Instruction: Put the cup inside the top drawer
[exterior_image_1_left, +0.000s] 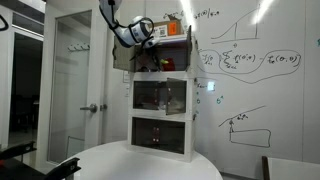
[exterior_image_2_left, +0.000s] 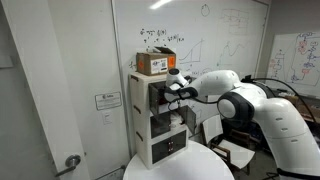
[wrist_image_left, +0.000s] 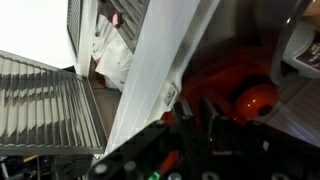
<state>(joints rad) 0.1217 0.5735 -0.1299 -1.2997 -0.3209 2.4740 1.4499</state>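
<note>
The red cup (wrist_image_left: 250, 95) fills the wrist view right in front of my dark fingers. My gripper (wrist_image_left: 198, 115) has its fingers close together with red on both sides, so it looks shut on the cup's wall. In both exterior views the gripper (exterior_image_1_left: 150, 45) (exterior_image_2_left: 170, 88) is at the mouth of the top drawer (exterior_image_1_left: 168, 58) (exterior_image_2_left: 158, 92) of the white three-tier cabinet. The drawer's grey door (wrist_image_left: 160, 60) stands open beside the fingers. A bit of red (exterior_image_1_left: 158, 66) shows inside the compartment.
A brown box (exterior_image_1_left: 172, 28) (exterior_image_2_left: 155, 63) sits on top of the cabinet. Two glass-fronted compartments (exterior_image_1_left: 160, 97) lie below. The cabinet stands on a round white table (exterior_image_1_left: 150, 162) (exterior_image_2_left: 185, 168) against a whiteboard wall. A room door (exterior_image_1_left: 75, 80) is beside it.
</note>
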